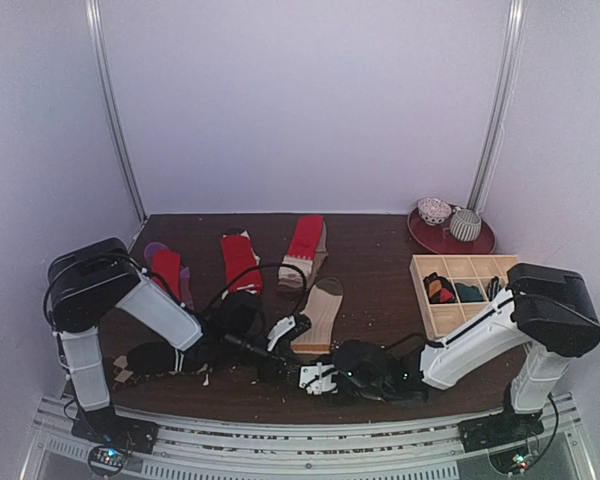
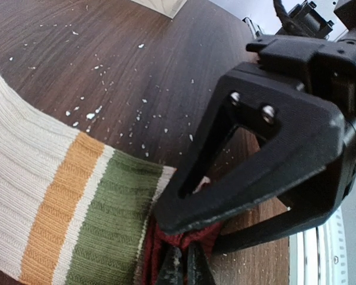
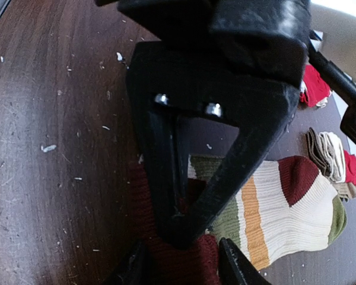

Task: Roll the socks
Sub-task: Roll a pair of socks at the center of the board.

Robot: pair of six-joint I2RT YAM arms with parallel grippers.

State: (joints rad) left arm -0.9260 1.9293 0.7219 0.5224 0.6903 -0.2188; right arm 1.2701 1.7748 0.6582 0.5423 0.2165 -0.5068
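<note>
A beige sock (image 1: pixel 325 300) with orange, green and dark red bands lies flat at the table's middle; its dark red cuff (image 2: pixel 207 237) points toward the arms. My left gripper (image 2: pixel 187 261) is shut on that cuff, pinching a fold of it. My right gripper (image 3: pixel 184 267) meets it from the other side. Its two fingers stand on either side of the bunched cuff (image 3: pixel 184 255) and are closing on it. In the top view the left gripper (image 1: pixel 292 345) and the right gripper (image 1: pixel 305 365) meet at the sock's near end. Three red socks (image 1: pixel 240 260) lie behind.
A pale wooden compartment tray (image 1: pixel 423 292) with rolled socks in it stands at the right. Behind it a red plate (image 1: pixel 425 235) carries two bowls. A dark bundle (image 1: pixel 150 358) lies at the near left. White crumbs dot the dark wooden table (image 2: pixel 107 53).
</note>
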